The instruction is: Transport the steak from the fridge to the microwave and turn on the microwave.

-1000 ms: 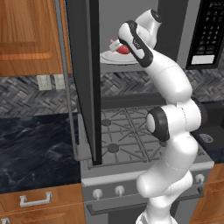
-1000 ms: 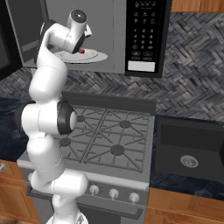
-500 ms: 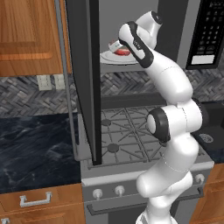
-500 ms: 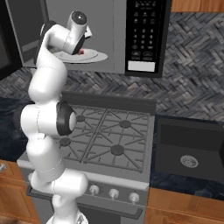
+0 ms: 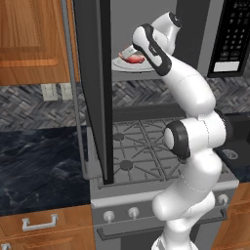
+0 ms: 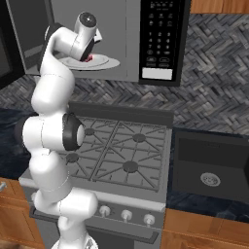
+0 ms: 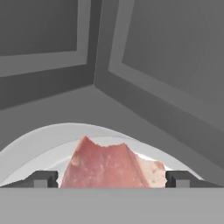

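The steak (image 7: pixel 107 168), a red-pink slab, lies on a white plate (image 7: pixel 39 140) inside the grey cavity of the microwave (image 6: pixel 163 39). My gripper (image 7: pixel 111 179) reaches into that cavity and stands open, one fingertip on each side of the steak with the meat between them. From the left base view the steak (image 5: pixel 135 59) shows red on the plate (image 5: pixel 122 65) just under my hand. In the right base view a sliver of the steak (image 6: pixel 89 59) peeks past my wrist above the plate (image 6: pixel 107 63). The fridge is out of view.
The microwave's dark door (image 5: pixel 93 78) hangs open to the left of my arm, with its keypad panel (image 5: pixel 230 39) on the right. Below is a gas stove (image 6: pixel 121 151), beside it a sink (image 6: pixel 209 170) and a dark counter (image 5: pixel 39 166). Wooden cabinets (image 5: pixel 29 39) are at upper left.
My jaws have gone from shut to wide open around the steak, which now rests on the plate. The arm has hardly moved.
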Robot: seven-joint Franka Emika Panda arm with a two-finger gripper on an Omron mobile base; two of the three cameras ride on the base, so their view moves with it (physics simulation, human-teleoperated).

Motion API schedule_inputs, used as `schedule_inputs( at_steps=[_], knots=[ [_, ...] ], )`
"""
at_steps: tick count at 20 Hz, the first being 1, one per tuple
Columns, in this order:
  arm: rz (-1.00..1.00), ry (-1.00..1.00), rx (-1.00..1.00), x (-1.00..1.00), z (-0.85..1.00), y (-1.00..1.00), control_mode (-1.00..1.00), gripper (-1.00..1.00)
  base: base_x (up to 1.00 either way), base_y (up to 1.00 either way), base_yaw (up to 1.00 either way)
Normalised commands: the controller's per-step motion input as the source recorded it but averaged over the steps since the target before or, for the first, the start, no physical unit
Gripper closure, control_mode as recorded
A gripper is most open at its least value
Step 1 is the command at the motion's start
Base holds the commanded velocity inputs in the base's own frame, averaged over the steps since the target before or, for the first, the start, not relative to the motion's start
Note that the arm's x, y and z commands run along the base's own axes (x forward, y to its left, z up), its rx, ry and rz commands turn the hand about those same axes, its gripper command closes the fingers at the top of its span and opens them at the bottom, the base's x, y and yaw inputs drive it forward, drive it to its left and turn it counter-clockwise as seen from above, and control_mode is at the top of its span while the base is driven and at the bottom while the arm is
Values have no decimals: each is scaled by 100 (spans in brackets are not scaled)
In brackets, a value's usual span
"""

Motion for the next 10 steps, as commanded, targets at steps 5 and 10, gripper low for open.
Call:
schedule_inputs(
  at_steps=[5,10],
  knots=[
    [0,0,0,-4,7,-1,-100,-100,0,0,0],
    [-2,0,2,-28,6,-4,-100,-100,0,0,0]
  ],
)
